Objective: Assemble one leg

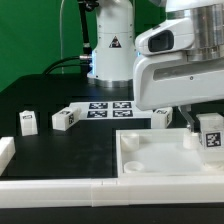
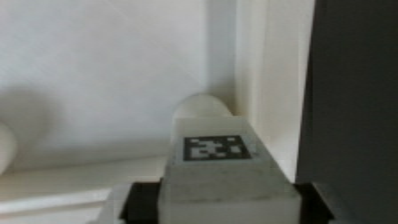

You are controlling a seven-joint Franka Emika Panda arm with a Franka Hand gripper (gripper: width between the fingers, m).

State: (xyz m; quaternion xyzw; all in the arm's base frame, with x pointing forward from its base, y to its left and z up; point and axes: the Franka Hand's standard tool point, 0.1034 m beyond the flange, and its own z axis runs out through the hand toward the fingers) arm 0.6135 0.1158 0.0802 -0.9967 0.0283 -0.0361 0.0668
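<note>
Inside the tray [image 1: 150, 162] corner, the leg [image 1: 210, 136] stands grasped by the hand [image 1: 206, 124].

The white leg [image 1: 209, 133] carries a black-and-white patterned tag [image 1: 212, 139] (the tray [image 1: 128, 150] is plain white), and the table [image 1: 60, 150] is black.

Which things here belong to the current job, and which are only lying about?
Job: gripper; the leg it holds; white tray-like part.
Lying about: leftmost tagged block; tagged block next to it; marker board.
</note>
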